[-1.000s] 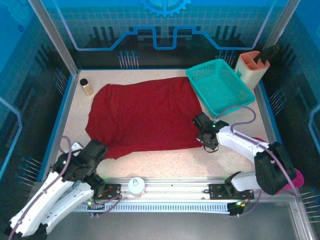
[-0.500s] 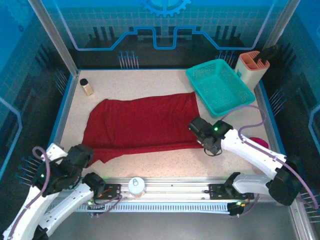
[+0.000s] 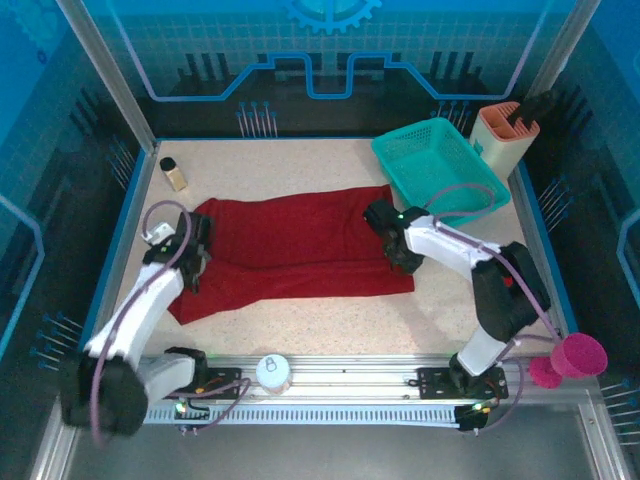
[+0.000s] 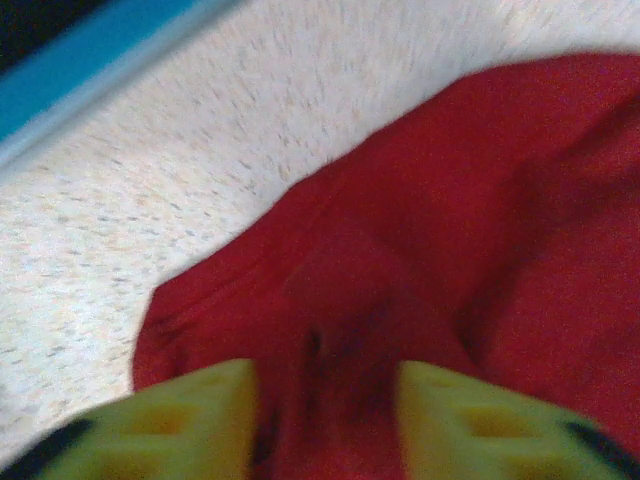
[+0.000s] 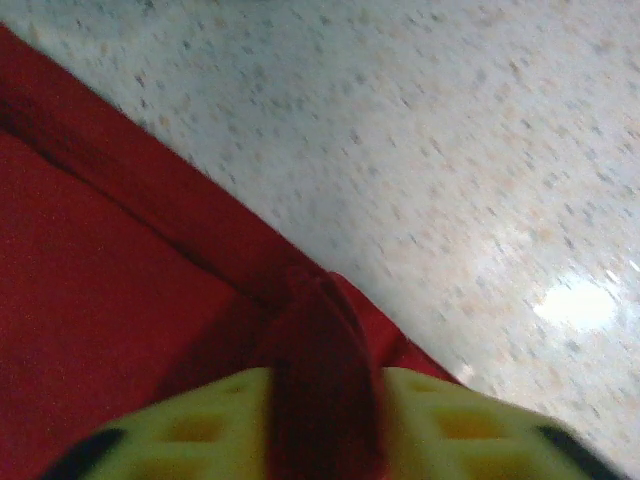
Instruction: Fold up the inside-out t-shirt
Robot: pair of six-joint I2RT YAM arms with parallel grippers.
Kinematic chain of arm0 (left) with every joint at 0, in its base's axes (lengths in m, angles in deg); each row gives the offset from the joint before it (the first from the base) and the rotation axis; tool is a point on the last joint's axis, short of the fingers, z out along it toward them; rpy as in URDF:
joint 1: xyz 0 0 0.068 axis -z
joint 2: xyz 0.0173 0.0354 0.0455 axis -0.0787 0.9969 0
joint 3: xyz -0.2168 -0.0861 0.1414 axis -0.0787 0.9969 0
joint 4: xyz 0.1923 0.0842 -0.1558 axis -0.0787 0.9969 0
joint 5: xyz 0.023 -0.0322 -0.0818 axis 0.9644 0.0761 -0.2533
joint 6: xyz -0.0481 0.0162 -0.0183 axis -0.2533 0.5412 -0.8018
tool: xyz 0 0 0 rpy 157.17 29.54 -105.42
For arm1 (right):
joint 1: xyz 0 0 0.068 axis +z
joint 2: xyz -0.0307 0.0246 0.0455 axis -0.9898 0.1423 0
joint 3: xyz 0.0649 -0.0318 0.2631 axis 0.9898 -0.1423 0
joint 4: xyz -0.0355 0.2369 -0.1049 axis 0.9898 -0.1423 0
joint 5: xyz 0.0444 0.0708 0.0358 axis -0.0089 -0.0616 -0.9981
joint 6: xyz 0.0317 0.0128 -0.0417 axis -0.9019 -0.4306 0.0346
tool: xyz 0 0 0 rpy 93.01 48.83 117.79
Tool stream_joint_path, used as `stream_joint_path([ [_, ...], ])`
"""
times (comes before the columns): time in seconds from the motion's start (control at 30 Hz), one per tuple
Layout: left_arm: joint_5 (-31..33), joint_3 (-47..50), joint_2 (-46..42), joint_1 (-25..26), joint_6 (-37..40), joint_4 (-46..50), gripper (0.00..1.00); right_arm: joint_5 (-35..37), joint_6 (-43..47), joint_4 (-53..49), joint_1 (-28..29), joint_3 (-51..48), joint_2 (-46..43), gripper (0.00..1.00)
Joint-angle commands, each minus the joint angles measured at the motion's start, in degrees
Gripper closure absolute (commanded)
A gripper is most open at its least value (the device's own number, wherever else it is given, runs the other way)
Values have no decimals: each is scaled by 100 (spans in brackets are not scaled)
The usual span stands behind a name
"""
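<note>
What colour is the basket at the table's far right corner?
Teal, with an open mesh. The basket shows best in the top external view.

The t-shirt (image 3: 290, 250) is dark red, the mesh basket (image 3: 445, 170) teal.

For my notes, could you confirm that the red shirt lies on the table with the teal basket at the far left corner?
Not quite: the basket sits at the far right corner, as the top view shows. The shirt does lie on the table.
</note>
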Motion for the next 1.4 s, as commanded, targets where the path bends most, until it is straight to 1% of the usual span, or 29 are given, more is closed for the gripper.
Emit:
stream_joint_path([
  [0.0,-1304,-424,563,-402,691,-763,1,231,872,414,-193,154,-59,46],
  [0.07,-1625,-566,293,-406,855,-720,1,30,1894,1092,-95,-243,-521,40],
  [0.13,-1765,-632,-262,-389,773,-431,1,-134,2769,1298,68,-589,-925,36],
  [0.2,-1912,-695,-787,-380,573,284,4,-255,3583,1183,354,-825,-1237,35],
  [0.23,-1991,-641,-998,-370,433,587,8,-455,3926,1209,498,-963,-1355,35],
  [0.27,-2202,-478,-1229,-354,344,832,13,-761,4255,1195,637,-1103,-1459,36],
  [0.33,-2541,-47,-1555,-278,49,1168,16,-1000,4335,997,886,-1311,-1589,37],
  [0.4,-2702,488,-1805,-145,-196,1289,16,-1260,4213,785,920,-1442,-1659,37],
  [0.5,-2504,1160,-1961,-53,-539,1299,16,-1356,3846,676,792,-1802,-1666,34],
  [0.63,-2247,1393,-1558,-17,-1154,1160,19,-1889,3762,931,350,-1953,-1347,32],
  [0.73,-1974,1508,-1087,-35,-1401,764,22,-1711,3326,1005,234,-2083,-1167,30],
  [0.83,-1460,1480,-573,-137,-1536,458,26,-1755,2947,1335,-48,-2218,-1047,30],
  [0.9,-1297,1391,-298,-229,-1498,293,27,-1799,2901,1580,-228,-2255,-934,34],
  [0.93,-1216,1350,-180,-266,-1469,220,28,-1858,2903,1735,-281,-2287,-897,40],
  [1.0,-947,1321,41,-345,-1404,59,31,-1915,2838,1868,-322,-2340,-891,60],
  [1.03,-812,1320,182,-397,-1339,-38,37,-1952,2837,1876,-339,-2371,-903,71],
  [1.1,-841,1190,434,-610,-1238,-1,61,-1992,2678,1801,-366,-2427,-987,89],
  [1.13,-751,1130,526,-640,-1199,43,71,-1991,2577,1721,-376,-2451,-1049,98],
  [1.17,-705,1101,565,-673,-1234,124,84,-1945,2495,1587,-381,-2441,-1110,100],
  [1.2,-736,1107,562,-717,-1233,133,97,-1881,2394,1362,-363,-2399,-1158,100],
  [1.23,-810,1160,524,-744,-1205,79,100,-1825,2326,1076,-359,-2311,-1216,100],
  [1.33,-892,1364,183,-844,-1129,41,100,-1764,2259,343,-355,-2176,-1497,100],
  [1.37,-834,1405,32,-881,-1082,117,100,-1707,2280,85,-355,-2157,-1611,100],
])
